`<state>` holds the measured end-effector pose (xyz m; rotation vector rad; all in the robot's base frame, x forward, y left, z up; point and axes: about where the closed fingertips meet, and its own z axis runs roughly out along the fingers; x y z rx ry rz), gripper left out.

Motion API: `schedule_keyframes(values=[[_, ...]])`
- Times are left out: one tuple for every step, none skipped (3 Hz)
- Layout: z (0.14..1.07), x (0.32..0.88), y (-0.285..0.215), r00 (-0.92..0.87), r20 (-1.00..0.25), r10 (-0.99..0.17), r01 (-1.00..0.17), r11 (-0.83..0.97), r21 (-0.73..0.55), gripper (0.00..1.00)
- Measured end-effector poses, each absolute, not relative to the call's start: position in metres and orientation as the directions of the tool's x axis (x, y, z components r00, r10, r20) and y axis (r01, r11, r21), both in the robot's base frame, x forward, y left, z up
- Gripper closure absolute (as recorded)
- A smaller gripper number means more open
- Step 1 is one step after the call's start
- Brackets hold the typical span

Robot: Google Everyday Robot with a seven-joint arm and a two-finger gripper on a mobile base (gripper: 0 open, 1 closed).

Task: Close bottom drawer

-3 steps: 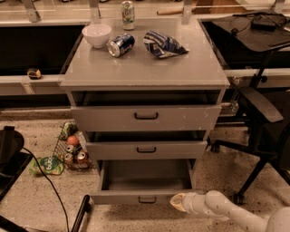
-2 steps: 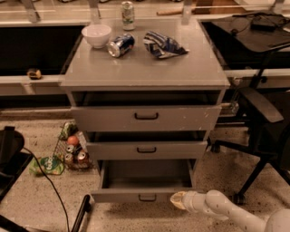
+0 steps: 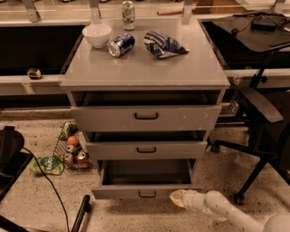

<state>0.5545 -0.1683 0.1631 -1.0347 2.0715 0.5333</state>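
"Scanning the grey metal cabinet (image 3: 145, 68), where does the bottom drawer (image 3: 146, 192) sit?"

"Lowest of three, just above the speckled floor (image 3: 136, 217). It is pulled well out, so its flat grey box shows behind the short front panel. A small black loop handle (image 3: 147, 194) sits at the panel's centre."

"And the cream-tipped gripper (image 3: 177, 198)?"

"Low on the right, on the end of the white jointed arm (image 3: 217, 208) that reaches in from the lower right corner. Its tip lies at the right end of the drawer's front panel, to the right of the handle. Whether it touches the panel I cannot tell, but it is partly open."

"The other drawers?"

"The middle grey drawer (image 3: 146, 149) and the tall top grey drawer (image 3: 146, 118) both stand slightly out."

"On top?"

"A white bowl (image 3: 97, 35), a blue can on its side (image 3: 121, 45), an upright can (image 3: 128, 9) and a crumpled blue-and-white bag (image 3: 163, 44)."
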Motion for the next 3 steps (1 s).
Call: schedule_keyframes(values=[[0.158,0.576,-0.177,-0.400,-0.789,-0.466,-0.777,0.630,0.022,0.35],[0.154,0.594,-0.184,-0.400,-0.804,-0.441,-0.749,0.662,0.010,0.12],[0.153,0.604,-0.187,-0.395,-0.812,-0.430,-0.738,0.675,0.001,0.00]])
